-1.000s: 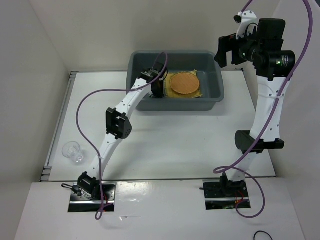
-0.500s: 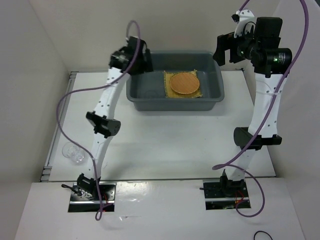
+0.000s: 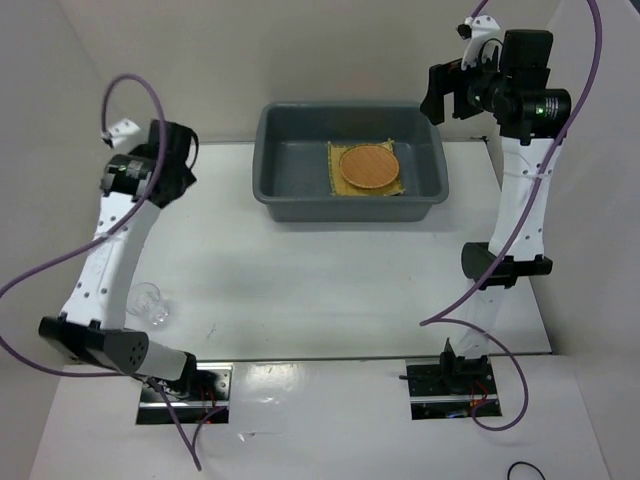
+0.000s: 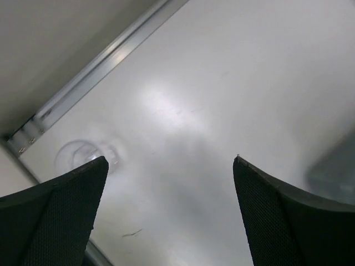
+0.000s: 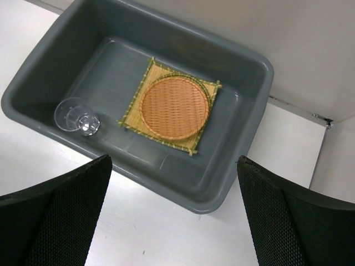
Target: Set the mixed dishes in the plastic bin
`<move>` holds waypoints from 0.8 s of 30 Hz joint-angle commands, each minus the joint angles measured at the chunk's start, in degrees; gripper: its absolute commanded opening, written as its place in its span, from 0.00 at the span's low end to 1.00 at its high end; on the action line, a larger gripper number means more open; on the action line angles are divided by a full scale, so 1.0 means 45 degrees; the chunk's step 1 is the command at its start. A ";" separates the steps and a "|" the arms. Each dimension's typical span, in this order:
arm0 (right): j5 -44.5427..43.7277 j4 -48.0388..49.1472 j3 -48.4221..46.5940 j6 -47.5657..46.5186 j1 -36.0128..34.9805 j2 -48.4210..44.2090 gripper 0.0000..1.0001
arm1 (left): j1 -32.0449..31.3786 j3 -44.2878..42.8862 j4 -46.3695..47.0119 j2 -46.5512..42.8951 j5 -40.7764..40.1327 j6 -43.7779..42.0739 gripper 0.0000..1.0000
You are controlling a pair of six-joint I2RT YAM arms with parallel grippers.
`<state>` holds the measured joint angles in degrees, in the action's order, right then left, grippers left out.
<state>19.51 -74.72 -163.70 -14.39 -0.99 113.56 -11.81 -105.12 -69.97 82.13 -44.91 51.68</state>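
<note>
The dark grey plastic bin (image 3: 275, 190) (image 5: 33, 83) stands at the back middle of the table. In it lie a square tan woven mat (image 3: 335, 185) (image 5: 190, 145), an orange-brown round woven plate (image 3: 367, 167) (image 5: 175, 108) on top of the mat, and a small clear cup (image 5: 76, 116) at the bin's left end. Another clear cup (image 3: 148, 300) (image 4: 80, 154) stands on the table at the left. My left gripper (image 3: 172, 162) (image 4: 170, 160) hangs open and empty, high over the table's left side, with that cup below it. Above the bin's right end my right gripper (image 3: 440, 95) (image 5: 175, 159) is open and empty.
A metal rail (image 4: 94, 72) runs along the table's left edge beside the side wall. White walls close in the table at the left, back and right. The bin's corner (image 4: 335, 166) shows at the right of the left wrist view.
My left gripper opened inside the bin's left end, then rose out and swung left over the table. The right arm barely moved.
</note>
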 commanded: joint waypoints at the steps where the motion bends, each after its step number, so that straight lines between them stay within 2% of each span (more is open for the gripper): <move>1: 0.0448 0.0120 -0.0615 0.0268 -0.0013 0.0273 0.98 | 0.1310 0.3894 0.0451 0.0013 0.0113 0.1385 0.99; 5: 0.0450 0.0120 -0.0752 0.0269 -0.0131 0.0779 0.98 | 0.2934 0.6052 -0.0309 0.0011 0.0425 0.2597 0.99; 8: 0.0450 0.0120 -0.1064 0.0269 -0.0131 0.1053 0.98 | 0.3834 0.7299 0.0312 -0.0124 0.1576 0.1878 0.99; 10: 0.0450 0.0120 -0.1297 0.0269 -0.0131 0.1171 0.98 | 0.4595 0.7966 0.1425 -0.0612 0.3079 0.1350 0.99; 14: 0.0567 0.0120 -0.1416 0.0269 -0.0131 0.1308 0.98 | 0.5065 0.9139 0.2579 -0.0655 0.4370 0.1113 0.99; 24: 0.0567 0.0120 -0.1280 0.0269 -0.0131 0.1308 0.98 | 0.6140 1.0254 0.3693 0.0441 0.5641 0.0605 0.99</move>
<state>21.47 -74.70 -168.05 -13.74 -1.06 119.70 14.15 -60.40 -55.94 83.64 -23.11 55.59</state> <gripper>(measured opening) 0.975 0.994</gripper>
